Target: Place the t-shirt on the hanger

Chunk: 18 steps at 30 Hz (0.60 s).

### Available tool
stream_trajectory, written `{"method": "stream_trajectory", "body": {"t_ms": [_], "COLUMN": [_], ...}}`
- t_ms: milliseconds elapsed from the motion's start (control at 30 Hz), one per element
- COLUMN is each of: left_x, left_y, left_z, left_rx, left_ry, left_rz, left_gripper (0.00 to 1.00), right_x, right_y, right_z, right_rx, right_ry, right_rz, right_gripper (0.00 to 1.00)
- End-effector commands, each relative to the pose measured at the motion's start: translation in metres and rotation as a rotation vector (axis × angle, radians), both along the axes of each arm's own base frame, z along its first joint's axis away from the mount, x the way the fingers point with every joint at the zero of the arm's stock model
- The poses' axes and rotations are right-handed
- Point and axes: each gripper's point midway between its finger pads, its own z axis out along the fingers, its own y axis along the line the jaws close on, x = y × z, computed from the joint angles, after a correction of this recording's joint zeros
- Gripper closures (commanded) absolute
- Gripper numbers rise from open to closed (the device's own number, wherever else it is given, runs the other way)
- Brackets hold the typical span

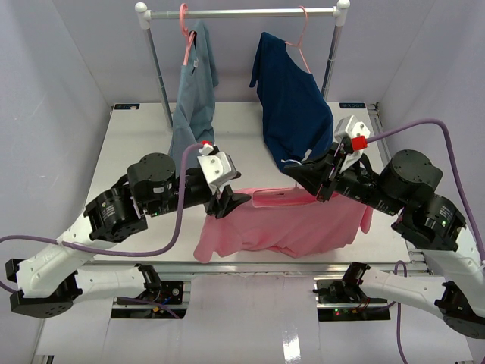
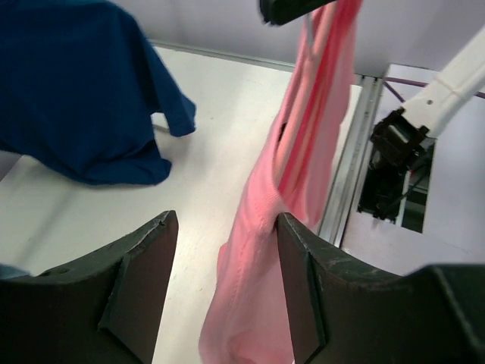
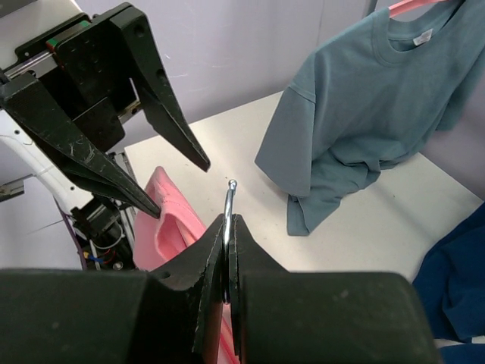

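**Right gripper (image 3: 229, 227) clamped on hanger hook; left gripper (image 2: 226, 220) spread, holding nothing**

We see the right fingers pressed together on the thin metal hook of the hanger (image 3: 229, 199), which stands upright between the pads. Its pink arm shows in the top view as a pale bar along the upper edge of the t-shirt (image 1: 295, 224). We cannot tell how much of the hanger sits inside the cloth.

The left gripper faces the right one at close range, jaws well apart. From the right wrist, the edge of the pink fabric shows between its fingers (image 3: 170, 125). From the left wrist, pink fabric hangs just beside one finger; contact cannot be judged.

The t-shirt drapes down from the right gripper and spreads in a loose heap on the table (image 1: 242, 129), along its near edge between the two arms. One corner ends just short of that edge.

Further back, a navy shirt (image 1: 295, 114) and a grey-blue shirt (image 1: 193, 106) hang on pink hangers from the rail (image 1: 242, 13), their lower parts reaching the tabletop.
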Motion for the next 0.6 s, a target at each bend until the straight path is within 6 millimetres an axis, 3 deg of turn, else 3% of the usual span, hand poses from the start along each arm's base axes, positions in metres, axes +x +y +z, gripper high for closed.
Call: {"method": "stream_trajectory", "body": {"t_ms": [0,267,567], "left_x": [-0.021,-0.028,-0.032], "left_y": [-0.018,-0.040,-0.059], "left_z": [0.018,0.001,-0.015], "left_rx": [-0.034,0.017,0.033], "left_ry": [-0.014,0.025,0.051], "left_rz": [-0.162,-0.261,-0.338], "left_gripper": [0.34,0.36,0.53], "right_x": [-0.012,-0.010,-0.009], "right_y": [0.003,0.008,0.011], "right_z": [0.025,0.016,0.012], "right_rx": [0.100,0.096,0.123], "right_ry": [-0.084,-0.080,-0.084], "right_rz": [0.064,0.074,0.078], "right_gripper": [0.92,0.92,0.92]}}
